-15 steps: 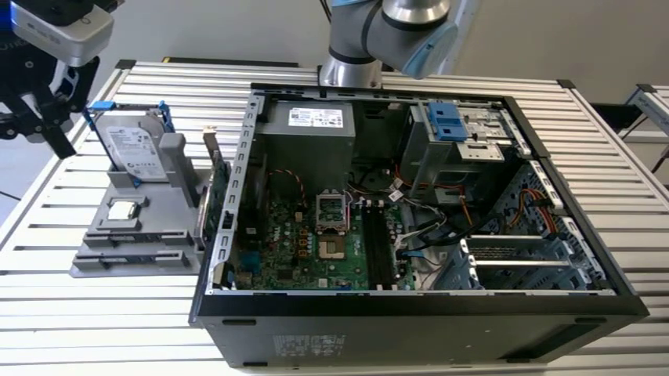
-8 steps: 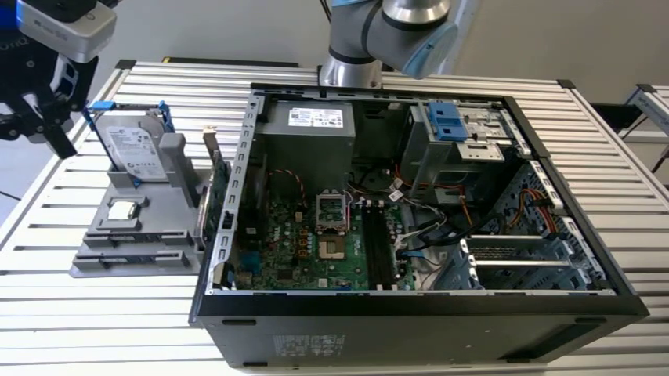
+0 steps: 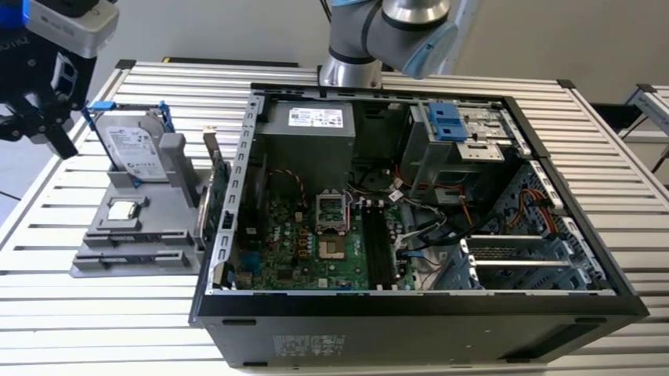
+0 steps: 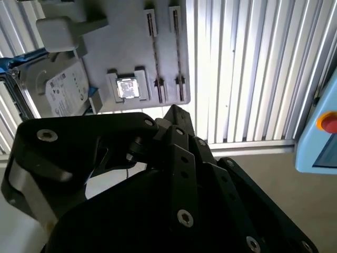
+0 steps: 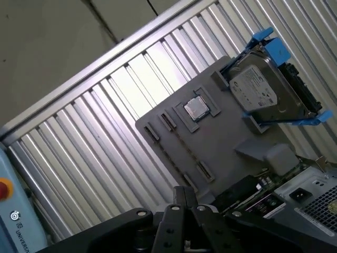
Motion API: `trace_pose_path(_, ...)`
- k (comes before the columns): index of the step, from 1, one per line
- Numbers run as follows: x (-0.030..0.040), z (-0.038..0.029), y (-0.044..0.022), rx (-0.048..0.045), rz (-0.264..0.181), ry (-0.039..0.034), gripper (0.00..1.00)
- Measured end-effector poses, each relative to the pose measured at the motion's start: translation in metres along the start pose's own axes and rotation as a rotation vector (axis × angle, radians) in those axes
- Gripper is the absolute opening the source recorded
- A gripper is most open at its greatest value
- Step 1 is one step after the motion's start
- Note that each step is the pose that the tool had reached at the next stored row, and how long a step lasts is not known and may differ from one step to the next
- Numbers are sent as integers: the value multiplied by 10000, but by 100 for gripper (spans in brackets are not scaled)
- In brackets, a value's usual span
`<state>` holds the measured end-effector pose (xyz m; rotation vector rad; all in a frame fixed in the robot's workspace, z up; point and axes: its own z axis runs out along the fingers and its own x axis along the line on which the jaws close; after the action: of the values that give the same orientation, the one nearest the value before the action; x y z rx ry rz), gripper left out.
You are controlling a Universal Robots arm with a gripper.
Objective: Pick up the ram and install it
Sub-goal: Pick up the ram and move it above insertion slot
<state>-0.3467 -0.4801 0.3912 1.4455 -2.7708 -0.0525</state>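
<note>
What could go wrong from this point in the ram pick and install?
1. The ram seems to stand on edge in the two long holders at the front of the gray tray; the gripper may knock either.
2. The upright hard drive stands behind the ram in the exterior view; a low approach could strike it.
3. The memory slots lie beside loose cables, which might snag the stick.
</note>
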Motion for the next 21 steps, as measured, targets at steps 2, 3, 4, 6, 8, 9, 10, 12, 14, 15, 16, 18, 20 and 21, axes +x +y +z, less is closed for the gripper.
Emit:
trace_pose_path(2, 0, 0, 0, 12, -195, -2, 0)
trace_pose_path(3, 0, 1, 0, 19, -290, -4, 0)
trace_pose_path(4, 0, 1, 0, 25, -386, -5, 0)
trace_pose_path(6, 0, 0, 0, 39, -572, -7, 0)
trace_pose_path(8, 0, 1, 0, 49, -763, -8, 0)
trace_pose_path(9, 0, 0, 0, 53, -866, -7, 0)
trace_pose_path(10, 0, 0, 0, 59, -969, -7, 0)
trace_pose_path(12, 0, 0, 0, 68, -1184, -6, 0)
trace_pose_path(14, 0, 0, 0, 74, -1397, -3, 0)
trace_pose_path(15, 0, 0, 0, 75, -1507, -1, 0)
trace_pose_path(16, 1, 0, 0, 77, -1611, 2, 0)
trace_pose_path(18, 0, -1, 0, 78, -1816, 9, 0)
trace_pose_path(20, 0, 0, 0, 79, -2036, 14, 0)
trace_pose_path(21, 0, 0, 0, 79, -2146, 18, 0)
